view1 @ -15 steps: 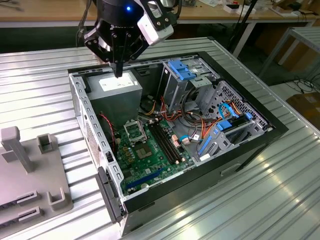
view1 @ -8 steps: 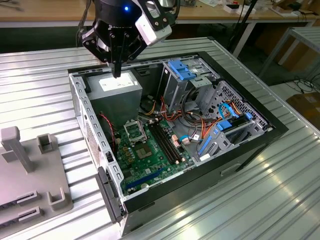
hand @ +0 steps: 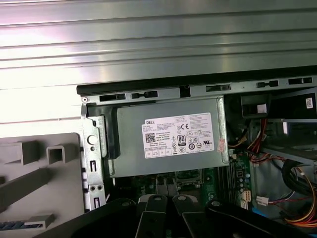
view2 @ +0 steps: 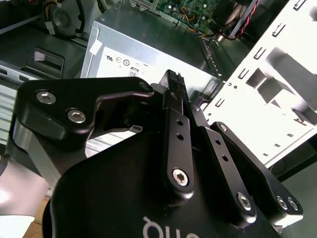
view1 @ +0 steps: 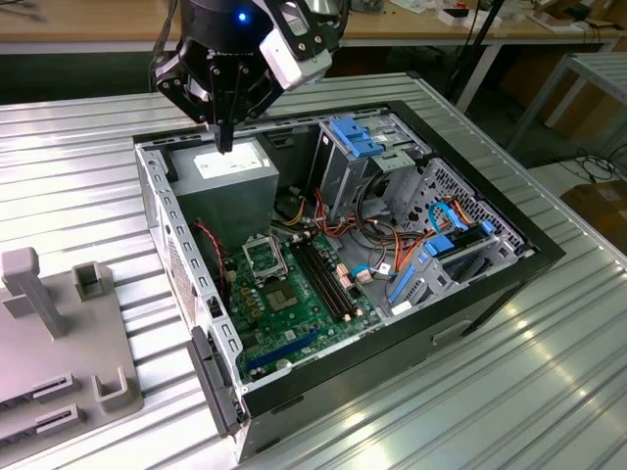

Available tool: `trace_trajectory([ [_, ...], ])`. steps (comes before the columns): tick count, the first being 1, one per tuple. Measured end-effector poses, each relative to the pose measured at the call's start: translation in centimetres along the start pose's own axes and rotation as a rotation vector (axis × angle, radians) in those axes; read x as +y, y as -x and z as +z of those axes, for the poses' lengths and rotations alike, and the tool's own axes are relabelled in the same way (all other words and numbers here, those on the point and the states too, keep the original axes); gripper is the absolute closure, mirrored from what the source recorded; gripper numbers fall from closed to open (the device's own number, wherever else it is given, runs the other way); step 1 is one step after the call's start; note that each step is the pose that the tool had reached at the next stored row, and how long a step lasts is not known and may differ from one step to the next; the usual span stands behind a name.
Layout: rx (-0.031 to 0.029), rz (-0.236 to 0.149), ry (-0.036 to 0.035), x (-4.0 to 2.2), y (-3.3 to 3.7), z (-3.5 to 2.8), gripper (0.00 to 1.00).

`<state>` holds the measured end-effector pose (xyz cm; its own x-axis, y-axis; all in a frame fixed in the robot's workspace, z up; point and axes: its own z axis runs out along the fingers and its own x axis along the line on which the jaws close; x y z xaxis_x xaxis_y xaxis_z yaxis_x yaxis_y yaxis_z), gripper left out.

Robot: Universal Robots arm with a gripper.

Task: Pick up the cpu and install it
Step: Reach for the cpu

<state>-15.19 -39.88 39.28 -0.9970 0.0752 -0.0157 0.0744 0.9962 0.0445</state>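
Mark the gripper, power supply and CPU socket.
gripper (view1: pixel 225 145), exterior view, tip where the fingers meet.
power supply (hand: pixel 178 135), first wrist view, on its white label.
socket (view1: pixel 263 257), exterior view, middle of the black square frame on the board.

A white printed label (hand: pixel 179 135) lies on top of the grey power supply (hand: pixel 133 161). It carries a logo, a square code, rows of certification marks and print too fine to read. In the second wrist view, cut-off white lettering crosses the gripper (view2: pixel 173 79) body.
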Motion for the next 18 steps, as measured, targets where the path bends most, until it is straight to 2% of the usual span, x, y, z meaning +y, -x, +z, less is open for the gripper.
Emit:
trace_trajectory([
  [18,0.0056,0.000,-0.0004,-0.10,-1.26,0.03,0.89],
])
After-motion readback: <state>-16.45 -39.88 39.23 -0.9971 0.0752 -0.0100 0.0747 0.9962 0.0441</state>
